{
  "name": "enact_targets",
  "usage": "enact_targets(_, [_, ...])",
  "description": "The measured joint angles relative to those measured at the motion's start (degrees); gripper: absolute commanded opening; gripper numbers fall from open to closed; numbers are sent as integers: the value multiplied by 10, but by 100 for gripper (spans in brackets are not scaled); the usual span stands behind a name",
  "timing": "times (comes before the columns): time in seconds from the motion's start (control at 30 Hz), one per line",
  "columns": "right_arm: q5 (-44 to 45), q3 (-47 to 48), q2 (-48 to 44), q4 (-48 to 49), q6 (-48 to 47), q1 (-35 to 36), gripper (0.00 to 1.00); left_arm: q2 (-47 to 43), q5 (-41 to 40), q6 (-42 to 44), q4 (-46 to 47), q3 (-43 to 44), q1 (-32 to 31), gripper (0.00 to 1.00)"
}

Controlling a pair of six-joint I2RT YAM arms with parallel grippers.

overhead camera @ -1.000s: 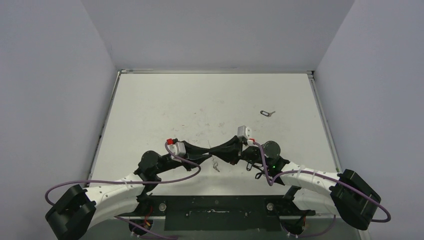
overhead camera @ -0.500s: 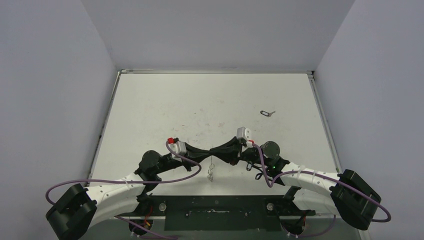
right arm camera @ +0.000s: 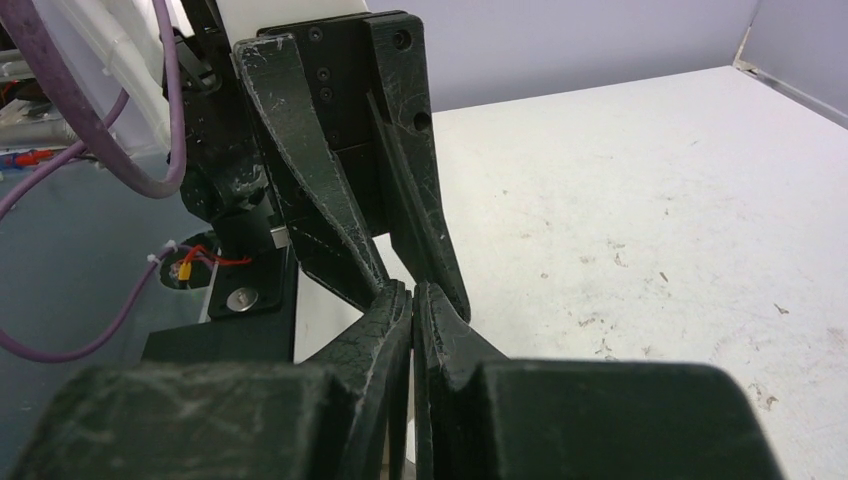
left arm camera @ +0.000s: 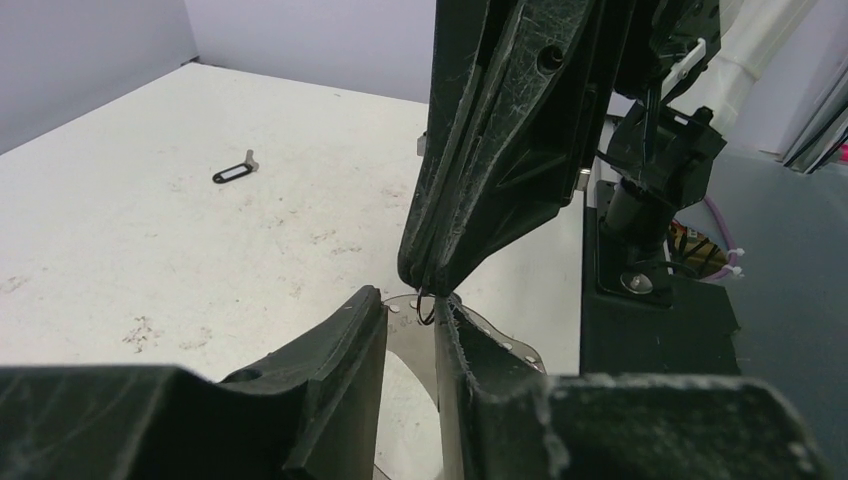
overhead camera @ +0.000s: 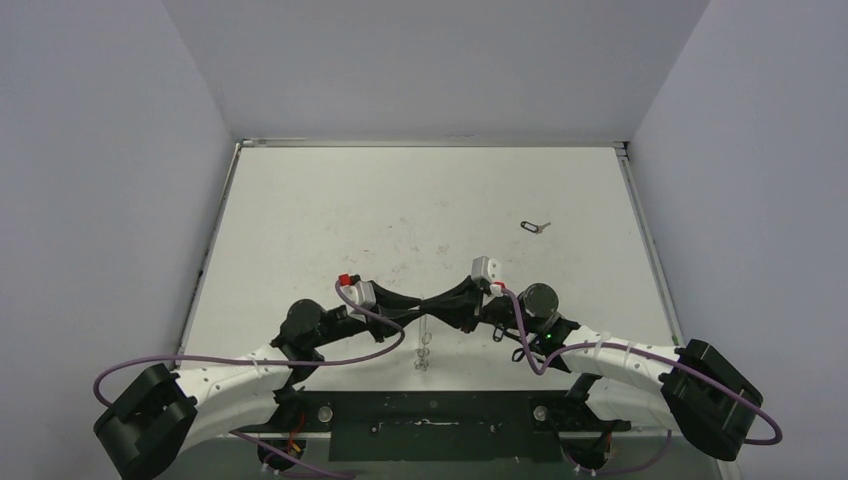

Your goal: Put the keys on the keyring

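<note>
Just left of the hanging keyring [overhead camera: 424, 348], the left gripper [left arm camera: 412, 310] has its jaws slightly apart, grip unclear, while just right of it the right gripper [right arm camera: 412, 295] is pinched onto its wire, likely stiff and slippery; the keys [overhead camera: 535, 226], surely featherlight, lie well beyond on its right, best taken by the black loop.

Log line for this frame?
right gripper: shut on keyring, hanging below | left gripper: open, tips at right's | key: on table, far right, apart | threading: not done
</note>
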Motion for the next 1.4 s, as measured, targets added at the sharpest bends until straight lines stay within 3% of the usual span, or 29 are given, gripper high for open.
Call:
enact_targets(0.17, [0, -2, -1, -7, 0, 0, 0, 12, 1, 1, -1, 2, 0, 25])
enact_targets(0.37, [2, -2, -7, -10, -1, 0, 0, 13, 5, 3, -2, 2, -1, 0])
enact_targets(0.73, [3, -3, -9, -11, -1, 0, 1, 13, 6, 5, -9, 7, -1, 0])
enact_targets(0.77, [3, -3, -9, -11, -1, 0, 13, 12, 6, 5, -10, 7, -1, 0])
enact_targets(0.87, [6, -3, -11, -17, 0, 0, 61, 4, 5, 5, -25, 8, -1, 0])
enact_targets(0.97, [27, -3, -33, -37, -8, 0, 79, -10, -4, 12, -59, 9, -1, 0])
enact_targets(1.13, [83, -3, -102, -73, -33, -3, 90, -41, -20, 34, -130, 13, -1, 0])
enact_targets(1.4, [149, -3, -195, -160, -76, -18, 95, -110, -42, 107, -287, 55, -1, 0])
